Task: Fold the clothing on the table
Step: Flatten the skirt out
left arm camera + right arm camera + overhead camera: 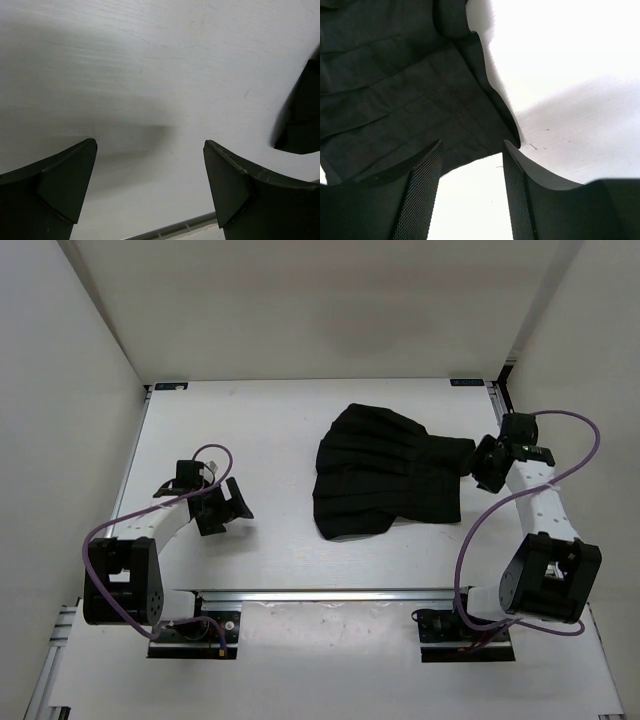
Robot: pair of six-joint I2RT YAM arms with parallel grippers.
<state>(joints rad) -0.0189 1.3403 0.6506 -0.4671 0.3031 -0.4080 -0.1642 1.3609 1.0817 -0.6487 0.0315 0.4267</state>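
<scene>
The clothing (385,475), a black pleated skirt-like garment, lies flat on the white table (250,430), right of centre, with its narrow end pointing right. My right gripper (481,462) hovers at that narrow end. In the right wrist view it (472,145) is open, with black cloth and white table between its mesh-lined fingers (422,190). The hem of the clothing (395,85) lies between the fingertips. My left gripper (228,505) is far to the left of the garment. It (150,145) stands wide open over bare table (175,60).
An aluminium rail (330,595) runs along the near table edge and shows at the bottom of the left wrist view (180,229). White walls enclose the left, back and right sides. A dark blurred shape (302,115) sits at the right edge of the left wrist view.
</scene>
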